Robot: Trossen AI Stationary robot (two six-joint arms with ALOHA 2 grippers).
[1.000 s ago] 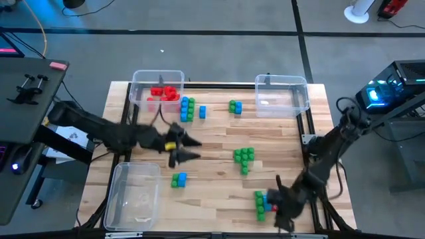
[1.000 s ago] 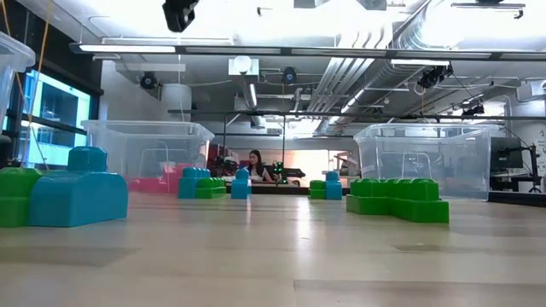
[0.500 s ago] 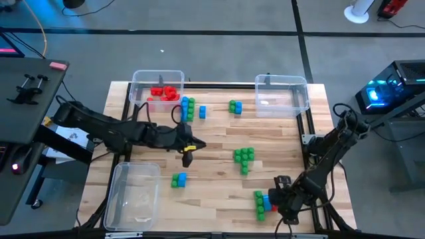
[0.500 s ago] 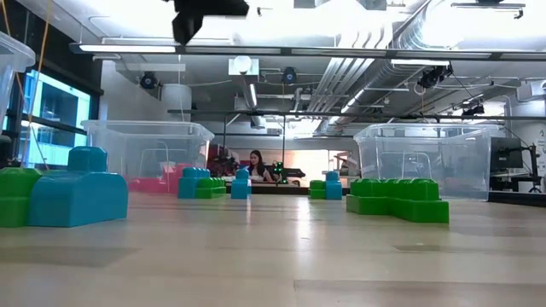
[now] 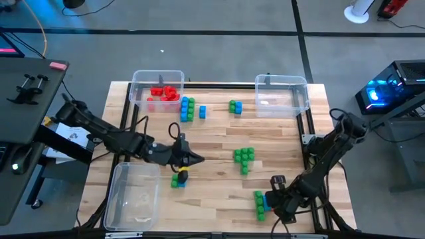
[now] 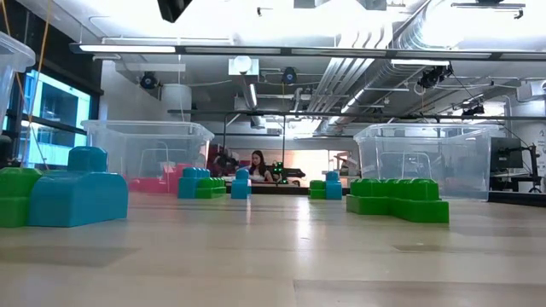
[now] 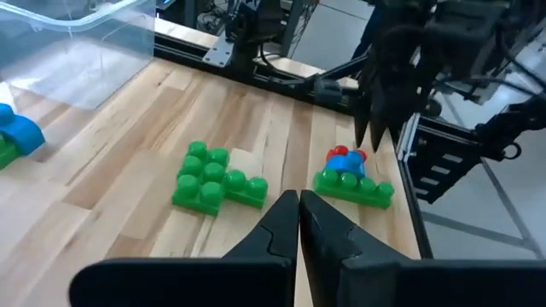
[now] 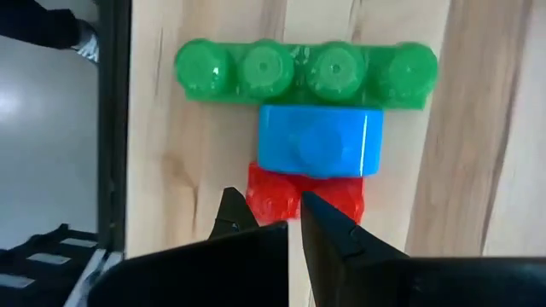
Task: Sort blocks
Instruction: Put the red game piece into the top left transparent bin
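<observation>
The left tool (image 5: pixel 191 159) is positioned over the middle of the worktop (image 5: pixel 212 136), its fingers pressed fully together with nothing between them. A small green-and-blue block cluster (image 5: pixel 178 179) lies just beside it at 7 o'clock, and the green block cluster (image 5: pixel 244 159) lies well apart at 3 o'clock. The right tool (image 5: pixel 271 196) is located at the worktop's near right corner, clenched; in the right wrist view its fingertips (image 8: pixel 328 223) are seen at the red block (image 8: pixel 303 198) of a joined green, blue and red cluster (image 5: pixel 262 204), though a grasp cannot be confirmed. Red blocks (image 5: pixel 163 93) are held in the clear bin (image 5: pixel 139 78) at 11 o'clock, with blue and green blocks (image 5: pixel 188 108) just beside it on the worktop.
</observation>
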